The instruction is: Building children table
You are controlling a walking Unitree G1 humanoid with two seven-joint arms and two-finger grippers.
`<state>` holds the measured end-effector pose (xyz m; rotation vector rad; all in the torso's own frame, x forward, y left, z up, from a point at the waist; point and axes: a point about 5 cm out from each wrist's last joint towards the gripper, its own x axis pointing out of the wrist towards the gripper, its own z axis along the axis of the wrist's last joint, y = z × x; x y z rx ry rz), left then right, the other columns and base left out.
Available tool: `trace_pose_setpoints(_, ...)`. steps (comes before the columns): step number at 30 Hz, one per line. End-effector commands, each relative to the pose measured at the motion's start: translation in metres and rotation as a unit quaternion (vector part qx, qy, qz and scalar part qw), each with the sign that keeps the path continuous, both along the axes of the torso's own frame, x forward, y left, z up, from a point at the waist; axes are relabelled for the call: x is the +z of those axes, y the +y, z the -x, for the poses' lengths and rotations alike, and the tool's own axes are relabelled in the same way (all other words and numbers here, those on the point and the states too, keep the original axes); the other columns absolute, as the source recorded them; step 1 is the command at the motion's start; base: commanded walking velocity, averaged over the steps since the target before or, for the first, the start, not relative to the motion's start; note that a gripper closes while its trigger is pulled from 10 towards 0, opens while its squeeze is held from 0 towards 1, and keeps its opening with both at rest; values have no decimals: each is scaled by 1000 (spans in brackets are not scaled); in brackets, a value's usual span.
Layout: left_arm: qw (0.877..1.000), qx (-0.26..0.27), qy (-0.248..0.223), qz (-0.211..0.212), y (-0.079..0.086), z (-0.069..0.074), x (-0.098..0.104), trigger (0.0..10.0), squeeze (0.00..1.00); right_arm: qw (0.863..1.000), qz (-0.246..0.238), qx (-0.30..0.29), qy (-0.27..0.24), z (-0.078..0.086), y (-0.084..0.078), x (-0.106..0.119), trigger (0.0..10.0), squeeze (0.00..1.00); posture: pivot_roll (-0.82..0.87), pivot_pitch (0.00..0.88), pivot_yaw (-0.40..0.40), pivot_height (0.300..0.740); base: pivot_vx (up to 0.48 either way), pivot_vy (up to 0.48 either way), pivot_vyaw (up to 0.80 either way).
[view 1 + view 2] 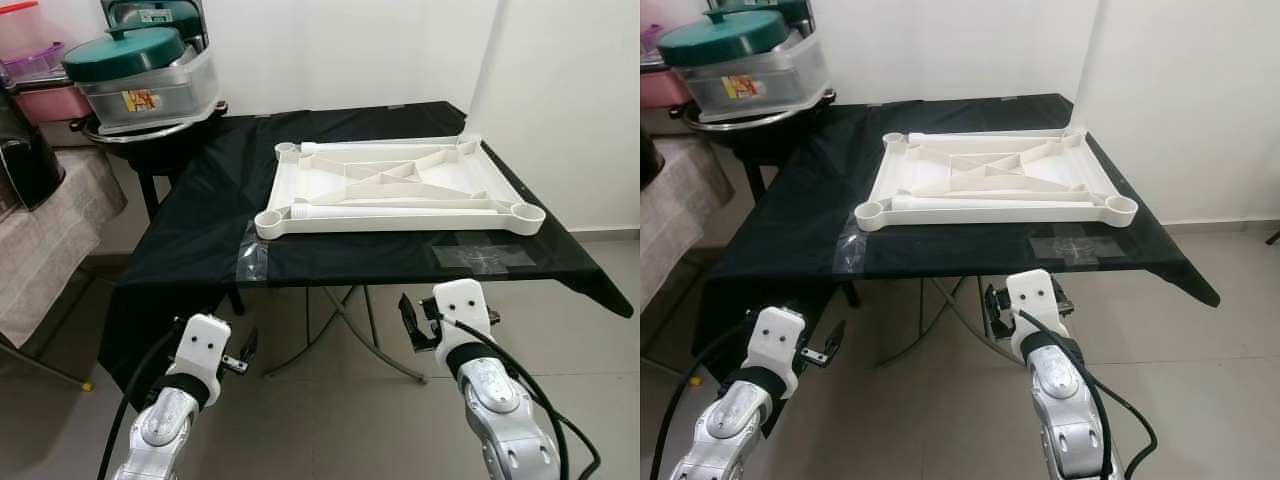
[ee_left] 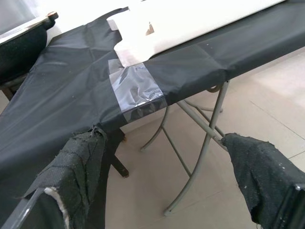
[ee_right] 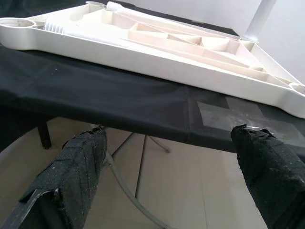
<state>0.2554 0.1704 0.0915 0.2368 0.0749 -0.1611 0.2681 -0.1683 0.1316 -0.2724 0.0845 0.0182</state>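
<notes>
Right wrist view shows the right tool wide apart, grasping nothing. Ahead lies the white plastic tabletop, upside down on the black worktop. Reach up slowly for its near edge. The left tool is released too.

No text, brand or number can be read anywhere. At the upper left of the head views, a small label sits on a clear container, its print too small to make out.

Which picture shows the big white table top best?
The left eye view: the whole white table top lies upside down on the black cloth, ribs up. The right eye view matches it. The right wrist view shows one long side close up; the left wrist view one corner.
</notes>
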Motion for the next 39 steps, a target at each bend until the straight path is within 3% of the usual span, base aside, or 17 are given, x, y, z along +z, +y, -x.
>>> trace_pose_setpoints(1,1000,9,1,-3,4,2,-1,10000,0,1000,1,5,2,2,3,-1,10000,0,-40,0,10,740,0,0,0)
trace_pose_setpoints(7,999,31,7,-3,9,11,-6,10000,0,999,-12,-1,38,21,7,-14,10000,0,-45,0,-3,740,0,0,0)
trace_pose_setpoints(10,999,33,7,-2,9,12,-6,10000,0,999,-11,1,41,22,7,-15,10000,0,-44,0,-4,740,0,0,0)
trace_pose_setpoints(19,999,33,6,-1,10,13,-5,10000,0,999,-3,16,34,13,9,-11,10000,0,-36,0,-7,740,0,127,0)
trace_pose_setpoints(29,1000,29,0,-2,8,11,-2,10000,0,999,2,20,32,10,10,-9,10000,0,-28,0,-3,740,0,480,0)
trace_pose_setpoints(39,1000,6,-8,8,0,13,0,10000,0,999,9,10,31,7,3,-9,10000,0,-29,0,4,740,0,0,0)
